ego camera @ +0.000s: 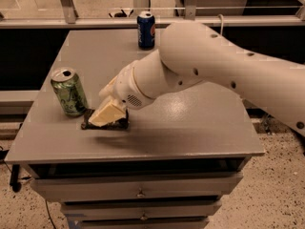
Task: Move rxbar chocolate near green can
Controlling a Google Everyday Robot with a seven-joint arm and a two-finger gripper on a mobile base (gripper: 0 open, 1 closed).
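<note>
Tool (104, 118) atop rxbar chocolate (120, 125), beside green can (69, 92)

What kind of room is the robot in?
Probably a lab or office workroom: a grey drawer cabinet, a speckled floor, and a rail behind. The gripper sits low over the bar, beside the green can.

I see my cream-yellow gripper (108, 114), on a white arm (214, 66), low over the dark brown-black rxbar chocolate (86, 123) beside the light green can (70, 93) with darker script and silver top, and a dark blue can (146, 30) with a red-white logo on the grey table (200, 128).
</note>
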